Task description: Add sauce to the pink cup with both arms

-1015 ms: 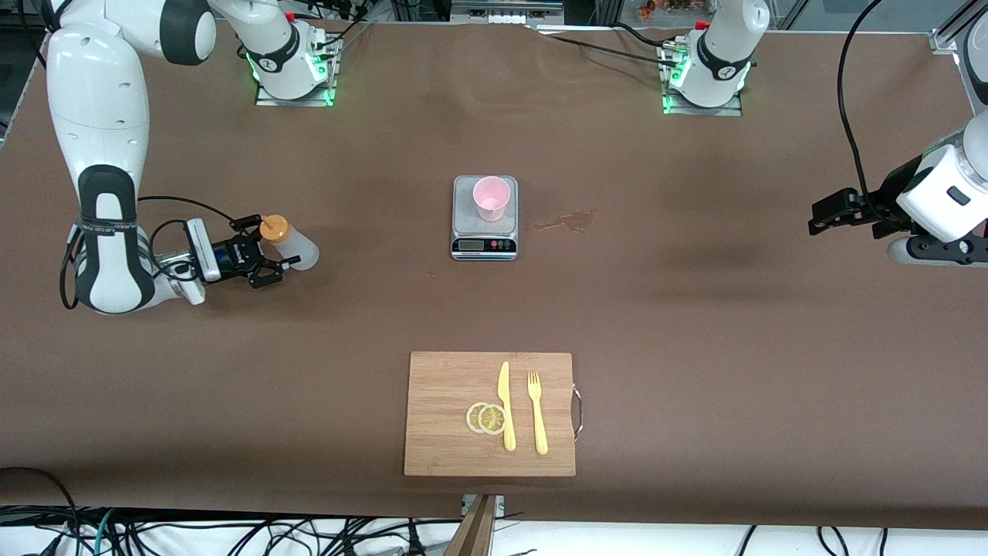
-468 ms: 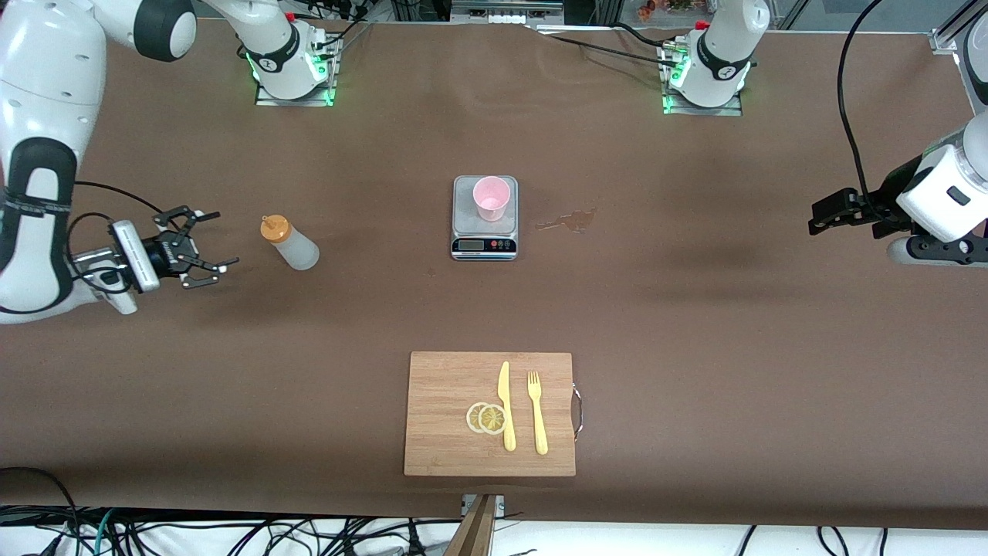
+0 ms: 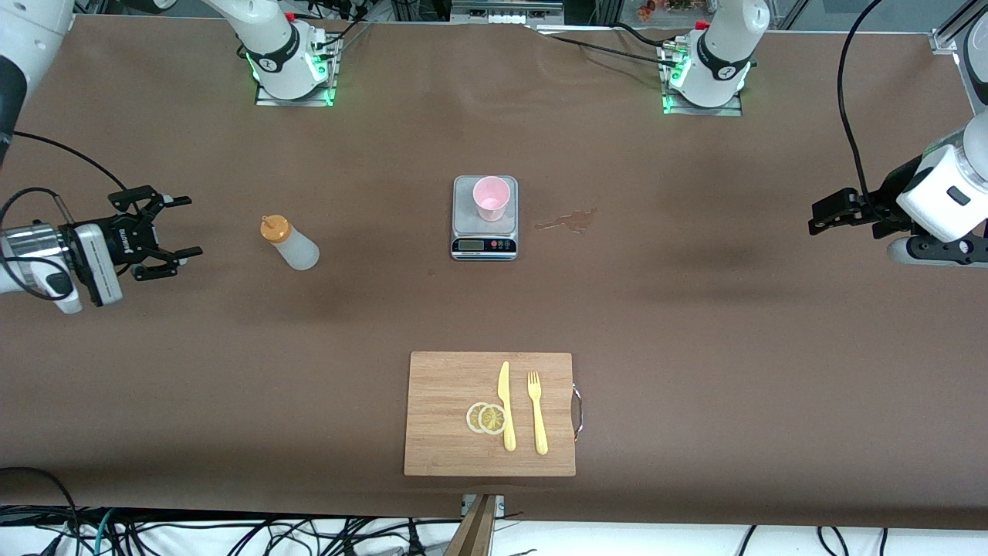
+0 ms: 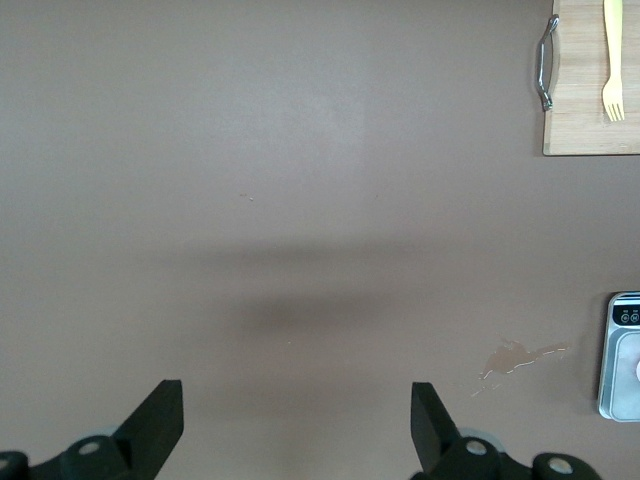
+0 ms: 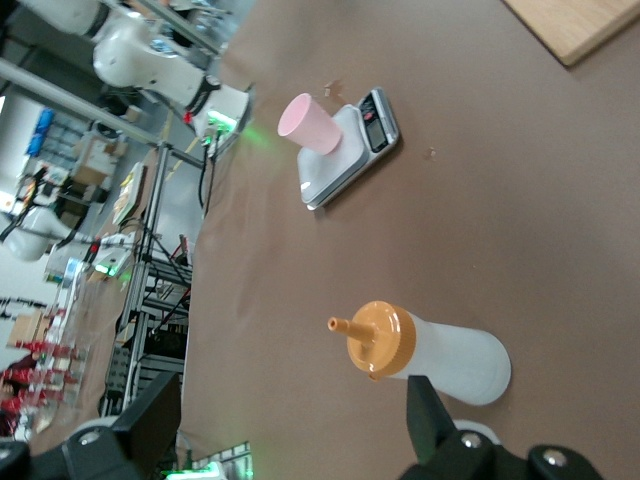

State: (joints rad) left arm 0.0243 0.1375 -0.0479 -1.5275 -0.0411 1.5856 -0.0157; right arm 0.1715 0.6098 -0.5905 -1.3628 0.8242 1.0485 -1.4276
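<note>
Nearest the front camera, a wooden cutting board (image 3: 489, 414) lies on the desk (image 3: 695, 324). It carries a yellow knife (image 3: 505, 406), a yellow fork (image 3: 536, 412) and two lemon slices (image 3: 486, 418).

Farther from the camera, the sauce bottle (image 3: 289, 242) stands upright on the desk toward the right arm's end. Its orange cap is on and nothing touches it. At mid-desk, a scale (image 3: 484, 217) carries the pink cup (image 3: 491, 198), which stands upright on the plate. A small brown spill (image 3: 567, 222) lies on the desk just beside the scale, toward the left arm's end.

The right gripper (image 3: 174, 227) hangs over the desk at the right arm's end, well apart from the bottle, with its jaws wide open and empty; they point toward the bottle. The left gripper (image 3: 817, 217) waits over the desk at the left arm's end. The left wrist view shows its jaws wide open, with nothing between them.

Step in hand, as judged: the bottle is free and neither arm holds anything, so the pouring step is either finished or not yet begun; the cup's contents cannot be made out. If sauce is still required, the next move calls for the right gripper to close on the bottle's body, carry it over the cup, tip the nozzle down and squeeze. The soft wall may deform under grip.
</note>
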